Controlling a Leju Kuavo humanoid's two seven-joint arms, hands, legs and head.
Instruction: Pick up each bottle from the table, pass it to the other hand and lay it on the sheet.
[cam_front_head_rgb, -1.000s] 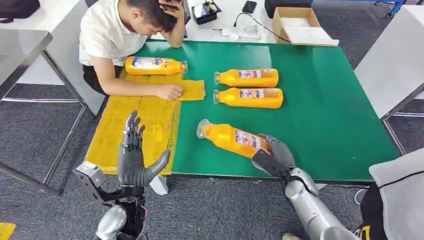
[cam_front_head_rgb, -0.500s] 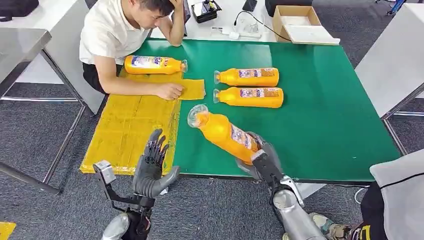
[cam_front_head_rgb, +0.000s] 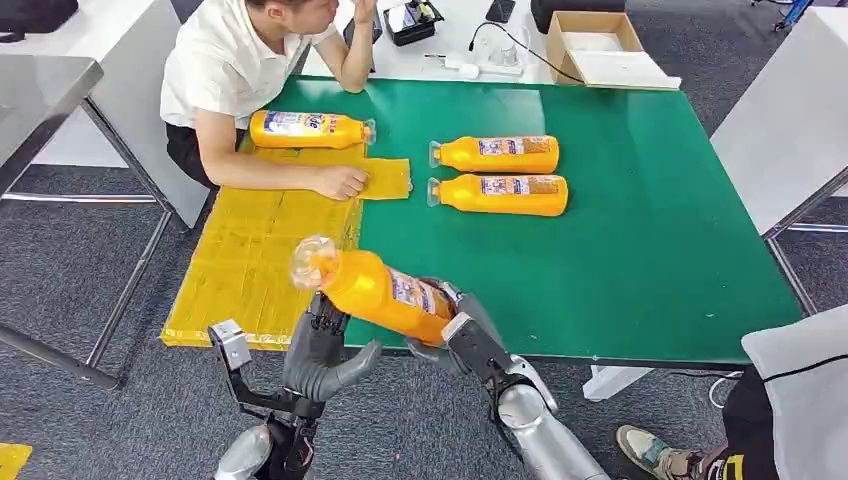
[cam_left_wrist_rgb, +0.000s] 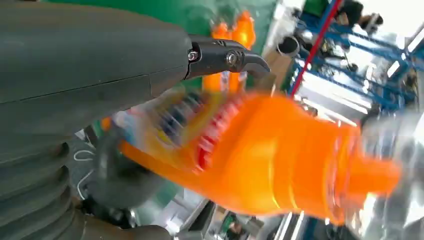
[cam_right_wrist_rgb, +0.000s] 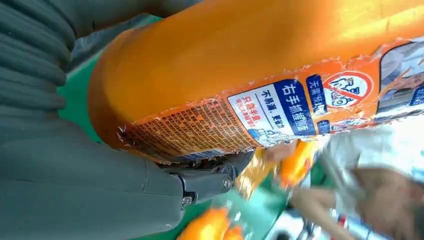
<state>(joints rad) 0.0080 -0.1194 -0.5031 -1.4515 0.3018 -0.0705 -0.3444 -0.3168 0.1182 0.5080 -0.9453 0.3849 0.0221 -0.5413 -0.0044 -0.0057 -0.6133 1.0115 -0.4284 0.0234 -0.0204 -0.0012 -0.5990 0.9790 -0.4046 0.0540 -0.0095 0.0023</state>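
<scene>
Green surface (cam_front_head_rgb: 640, 230): flat mat-covered top, near edge runs just ahead of both robot hands.

Yellow sheet (cam_front_head_rgb: 262, 255): lies over the surface's left end, creased into a grid, with a small flap sticking out toward the green.

Person (cam_front_head_rgb: 235, 75): white shirt, seated at the far left corner, one hand resting on the sheet's flap.

Cardboard box (cam_front_head_rgb: 592, 48): open, on the white table beyond the green surface.

Held bottle (cam_front_head_rgb: 375, 288): orange liquid, clear rounded cap end, blue/white/red printed label on the body. It's off the surface, tilted, cap end pointing up-left over the sheet's near right corner, base down-right. In the left wrist view it's motion-blurred; the right wrist view shows the label's torn edge and a red prohibition symbol.

Right robot hand (cam_front_head_rgb: 462, 330): wrapped around the bottle's base end, carrying it.

Left robot hand (cam_front_head_rgb: 322, 350): just under the bottle's cap end, fingers up and spread, thumb out to the side, not wrapped around the bottle. Can't tell if the fingertips touch it.

Bottle on sheet (cam_front_head_rgb: 310, 130): same type, lying flat at the sheet's far end by the person's arm, cap toward the green.

Two bottles on surface (cam_front_head_rgb: 497, 154), (cam_front_head_rgb: 500, 194): lying side by side mid-surface, parallel, caps pointing left, labels up.
</scene>
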